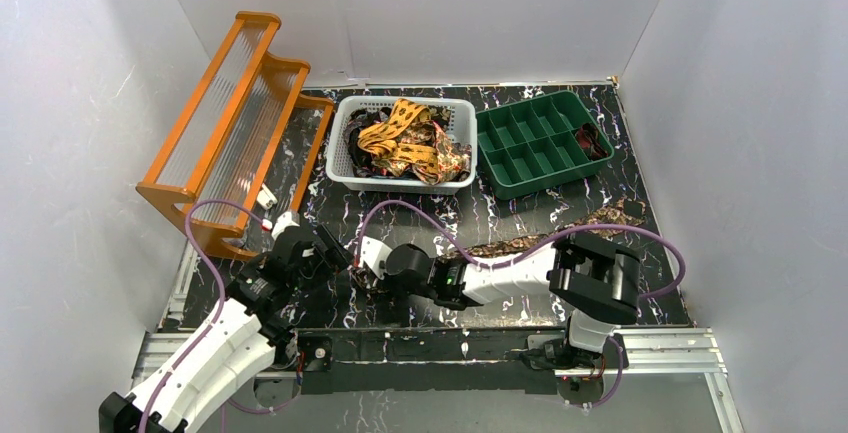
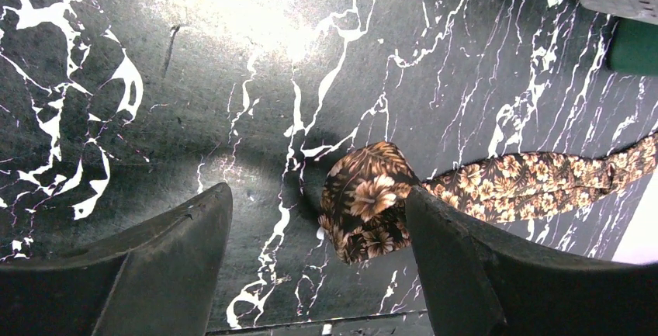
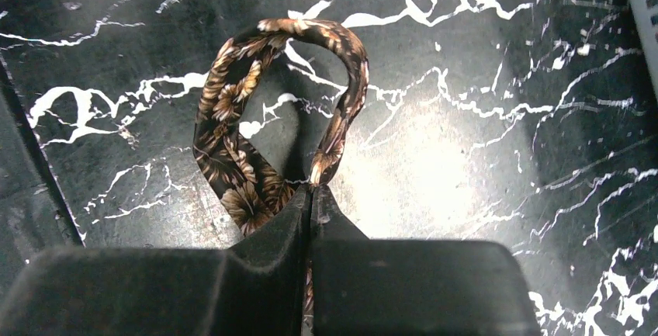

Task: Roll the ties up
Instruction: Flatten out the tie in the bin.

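Note:
A dark brown tie with tan flowers (image 1: 520, 246) lies across the near part of the black marble table (image 1: 480, 203). My right gripper (image 3: 312, 188) is shut on this tie, and its end stands up as an open loop (image 3: 233, 111) in front of the fingers. In the top view the right gripper (image 1: 362, 271) reaches far left. My left gripper (image 2: 316, 192) is open. The looped tie end (image 2: 365, 200) sits between its fingers, close to the right finger (image 2: 450, 258). In the top view the left gripper (image 1: 338, 253) is right beside the right one.
A white basket (image 1: 340, 168) holding several tangled ties (image 1: 410, 138) stands at the back middle. A green compartment tray (image 1: 530, 143) is to its right, with a dark item (image 1: 592, 141) in one cell. An orange rack (image 1: 230, 123) stands at the back left. Purple cables arc over both arms.

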Controlling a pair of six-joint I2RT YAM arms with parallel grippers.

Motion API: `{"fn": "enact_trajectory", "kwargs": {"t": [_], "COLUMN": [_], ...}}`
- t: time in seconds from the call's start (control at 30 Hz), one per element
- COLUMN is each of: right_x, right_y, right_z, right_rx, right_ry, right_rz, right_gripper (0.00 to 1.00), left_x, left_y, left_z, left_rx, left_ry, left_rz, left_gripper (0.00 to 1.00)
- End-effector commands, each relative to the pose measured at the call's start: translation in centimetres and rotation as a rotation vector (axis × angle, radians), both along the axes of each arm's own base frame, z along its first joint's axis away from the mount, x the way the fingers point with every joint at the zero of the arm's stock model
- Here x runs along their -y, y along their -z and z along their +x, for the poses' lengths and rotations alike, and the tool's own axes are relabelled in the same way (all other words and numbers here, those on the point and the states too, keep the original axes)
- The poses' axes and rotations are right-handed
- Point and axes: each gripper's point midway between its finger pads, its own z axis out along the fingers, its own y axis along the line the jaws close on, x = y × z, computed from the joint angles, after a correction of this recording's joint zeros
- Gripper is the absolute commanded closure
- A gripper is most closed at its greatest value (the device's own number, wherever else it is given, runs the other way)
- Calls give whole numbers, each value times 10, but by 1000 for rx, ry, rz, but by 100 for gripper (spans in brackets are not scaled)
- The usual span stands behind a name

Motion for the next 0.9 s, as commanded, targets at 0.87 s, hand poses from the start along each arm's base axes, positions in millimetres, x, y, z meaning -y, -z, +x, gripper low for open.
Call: {"fn": "enact_trajectory", "kwargs": {"t": [0.87], "right_x": [47], "right_y": [-9], "right_z": [-36], "right_rx": [-161], "right_ry": [149], "right_rz": [44], "right_gripper": [85], "left_x": [2], "left_y": [-18], "left_z": [4], "left_rx": [64], "left_ry": [16], "left_rz": [-20], "left_gripper": [16]}}
